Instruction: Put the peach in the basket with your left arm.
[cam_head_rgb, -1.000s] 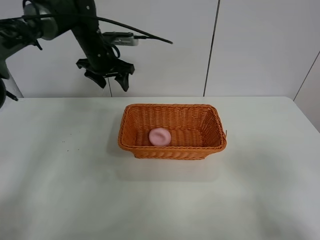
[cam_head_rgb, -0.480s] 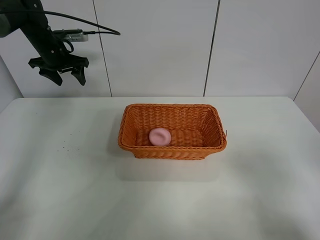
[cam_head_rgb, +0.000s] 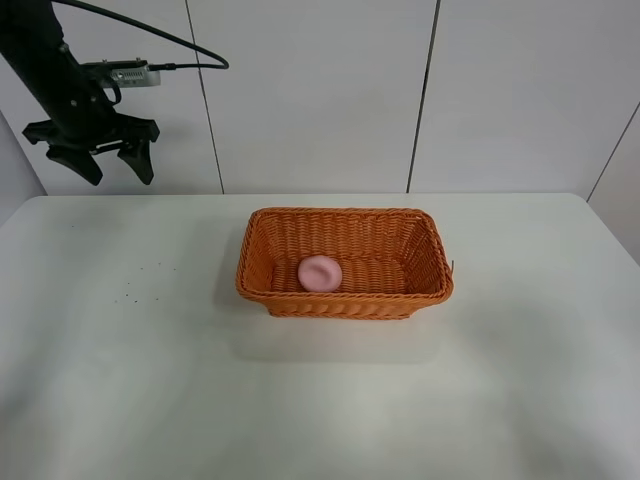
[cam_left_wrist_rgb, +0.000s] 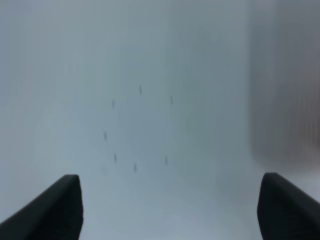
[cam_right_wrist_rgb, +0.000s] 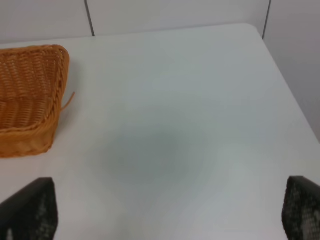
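**You:** Where is the peach, and is there anything left for me to do?

**Me:** Your peach (cam_head_rgb: 320, 273) lies on the floor of the wicker basket (cam_head_rgb: 345, 300), toward the end nearer your left gripper (cam_head_rgb: 90, 160). It rests free, with nothing touching it from above. As I judge it, the placing itself is done: the fruit is inside and the left arm (cam_head_rgb: 45, 60) holds nothing

**You:** And the left gripper?

**Me:** Its claw fingers are spread apart and empty. It hangs high above the far corner of the white table (cam_head_rgb: 120, 380), well apart from the basket, which sits off to its right and lower down. In your left wrist view you see only bare tabletop with a few dark specks (cam_left_wrist_rgb: 135, 130) between the two finger tips, no peach and no basket

**You:** The right side?

**Me:** Your right gripper (cam_right_wrist_rgb: 165, 220) does not show in the high view. Its wrist view shows both fingers wide apart with nothing between them, and one corner of the basket off to the side. What remains, I'd say, is at most parking the left arm
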